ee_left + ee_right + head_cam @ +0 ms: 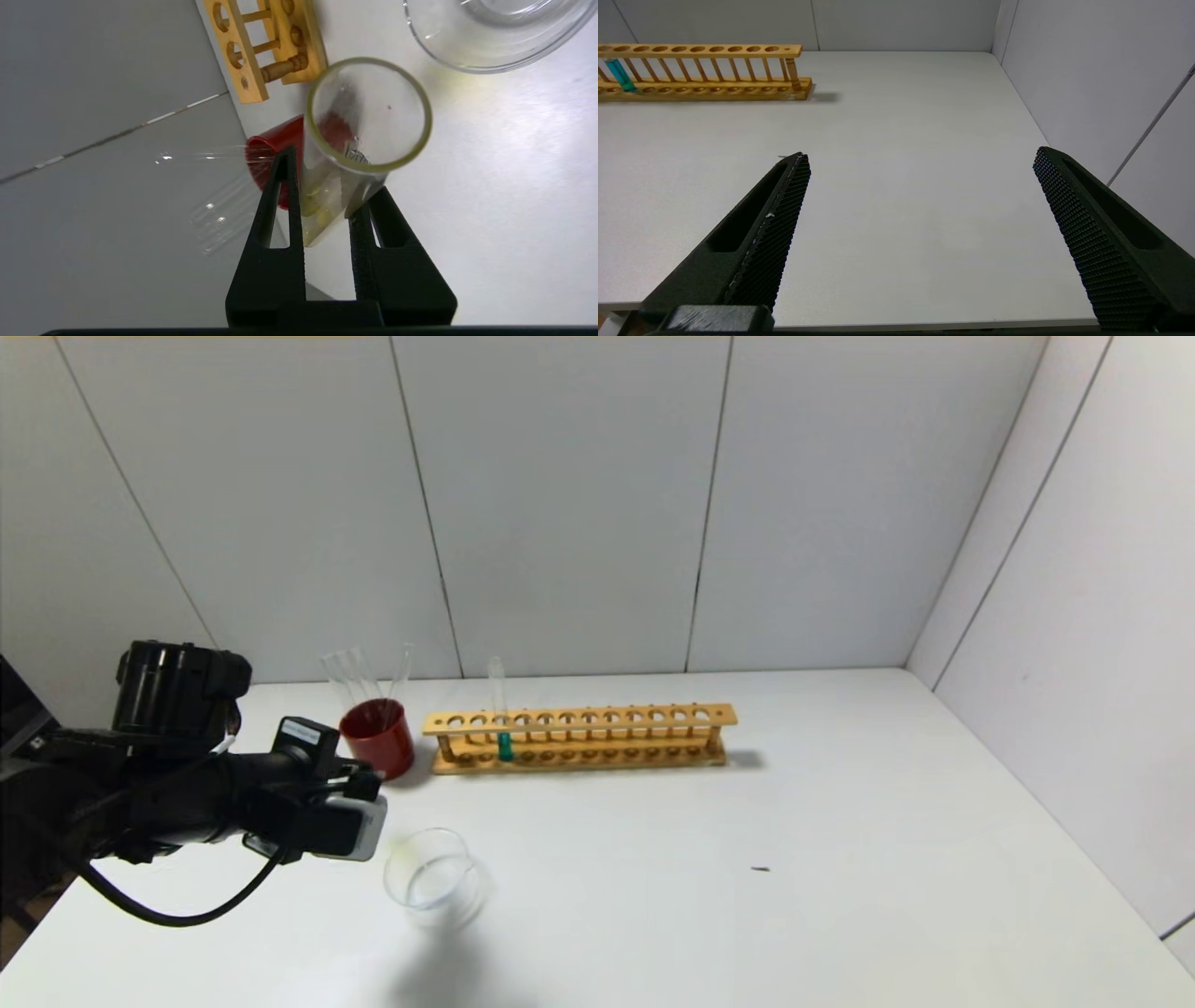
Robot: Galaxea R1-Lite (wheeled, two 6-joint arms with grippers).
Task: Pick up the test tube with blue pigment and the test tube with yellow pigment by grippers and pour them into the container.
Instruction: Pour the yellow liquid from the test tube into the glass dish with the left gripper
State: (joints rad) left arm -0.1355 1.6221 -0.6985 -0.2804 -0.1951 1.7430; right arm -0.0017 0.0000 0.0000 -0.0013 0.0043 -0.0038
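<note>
My left gripper (334,170) is shut on the test tube with yellow pigment (327,205). The tube's open mouth faces the wrist camera, and only yellow drops and streaks show inside it. The left arm (233,793) reaches over the table's left side, between the red cup and the container. The container (434,877), a clear glass dish, also shows in the left wrist view (490,51), close beyond the tube's mouth. The test tube with blue pigment (504,745) stands upright in the wooden rack (579,737) and shows in the right wrist view (619,74). My right gripper (920,156) is open and empty, well above the table's near right part.
A dark red cup (378,737) with a few colourless clear tubes (355,672) stands left of the rack, just beyond the left gripper (273,149). Grey walls close the back and the right side. A small dark speck (761,869) lies on the white table.
</note>
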